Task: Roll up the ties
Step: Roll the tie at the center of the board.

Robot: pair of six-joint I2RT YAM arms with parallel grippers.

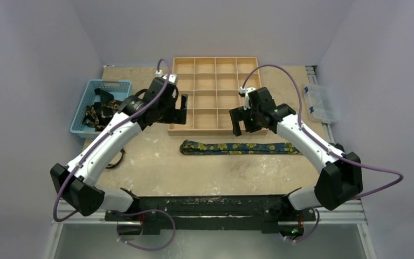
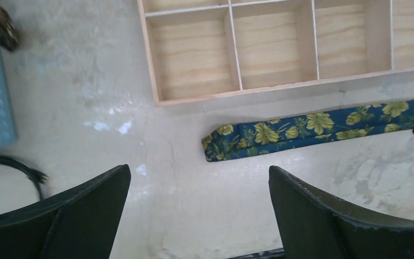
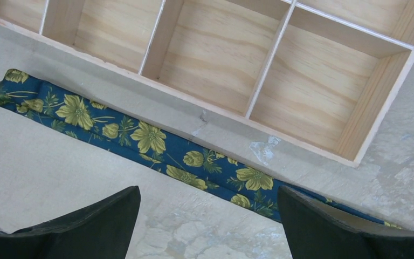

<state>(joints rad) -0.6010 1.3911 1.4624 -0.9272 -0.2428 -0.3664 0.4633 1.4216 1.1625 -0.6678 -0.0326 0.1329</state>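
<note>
The tie point(image 1: 240, 147), a long narrow strip of navy fabric printed with yellow-gold flowers, lies flat and straight on the pale, scuffed table point(image 1: 194, 172), just in front of the wooden tray point(image 1: 215, 58) (a grid of square pine compartments). At the left, a perforated blue plastic basket point(image 1: 110, 84) holds more ties point(image 1: 99, 110), bunched. The left gripper point(image 2: 199, 178) hangs near the tie's left end and the right gripper near its middle, fingers spread wide, gripping nothing.

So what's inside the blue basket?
A tangled heap of dark, gold-printed ties lies in the blue basket. How many there are, and anything beneath them, is hidden.
</note>
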